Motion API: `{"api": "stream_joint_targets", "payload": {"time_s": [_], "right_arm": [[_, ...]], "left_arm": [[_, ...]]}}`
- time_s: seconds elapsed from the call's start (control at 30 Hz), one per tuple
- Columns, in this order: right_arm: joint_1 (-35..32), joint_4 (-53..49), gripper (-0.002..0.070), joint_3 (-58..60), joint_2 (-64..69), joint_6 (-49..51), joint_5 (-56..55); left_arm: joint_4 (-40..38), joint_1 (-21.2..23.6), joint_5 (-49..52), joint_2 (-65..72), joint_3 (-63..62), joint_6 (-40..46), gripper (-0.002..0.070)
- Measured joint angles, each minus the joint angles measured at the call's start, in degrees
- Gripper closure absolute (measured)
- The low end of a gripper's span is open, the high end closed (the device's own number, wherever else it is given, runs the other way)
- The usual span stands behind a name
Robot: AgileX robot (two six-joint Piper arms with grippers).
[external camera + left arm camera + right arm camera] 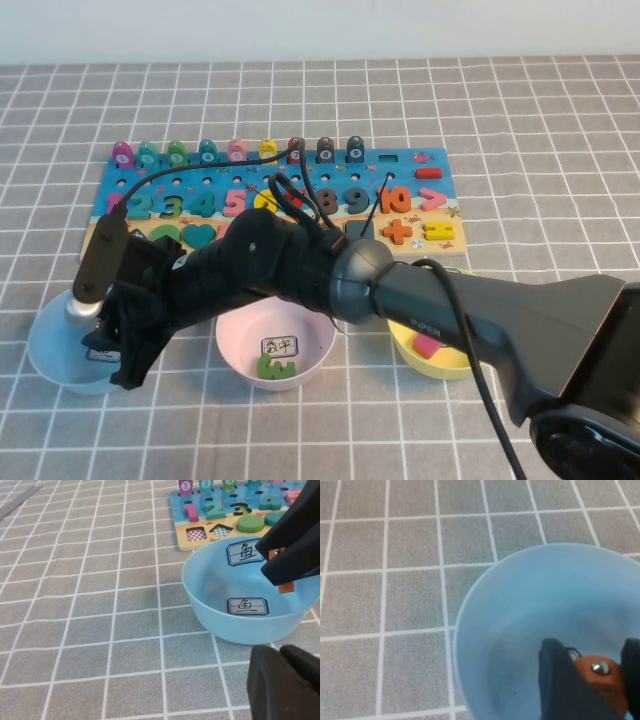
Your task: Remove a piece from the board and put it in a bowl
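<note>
Orange wooden fish-shaped piece (600, 676) sits clamped between the black fingers of the right end effector (592, 680), suspended inside the light blue round plastic bowl (220, 615) bearing two white labels. Three bowls stand on the grey gridded desk (560, 130): blue, pink (240, 345) containing one green piece (275, 367), yellow (415, 355) containing one pink piece (428, 346). One long wooden puzzle board (420, 165) lies behind. Left end effector (282, 685): closed and empty.

Right arm (300, 265) hides much of the board (420, 165); bowl (520, 630) cut off.
</note>
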Motion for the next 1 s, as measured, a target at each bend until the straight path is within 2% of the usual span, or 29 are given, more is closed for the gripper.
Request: {"api": "stream_joint_targets", "payload": {"time_s": [0.83, 0.9, 1.0], "right_arm": [[0.00, -3.72, 0.0465, 0.00, 0.00, 0.00, -0.24], [0.00, -4.11, 0.0447, 0.00, 0.00, 0.00, -0.24], [0.00, -4.21, 0.0381, 0.00, 0.00, 0.00, -0.24]], "left_arm": [[0.00, 0.00, 0.05, 0.00, 0.00, 0.00, 0.0675], [0.00, 0.00, 0.05, 0.00, 0.00, 0.00, 0.0675], [0.00, 0.00, 0.05, 0.00, 0.00, 0.00, 0.0675]]}}
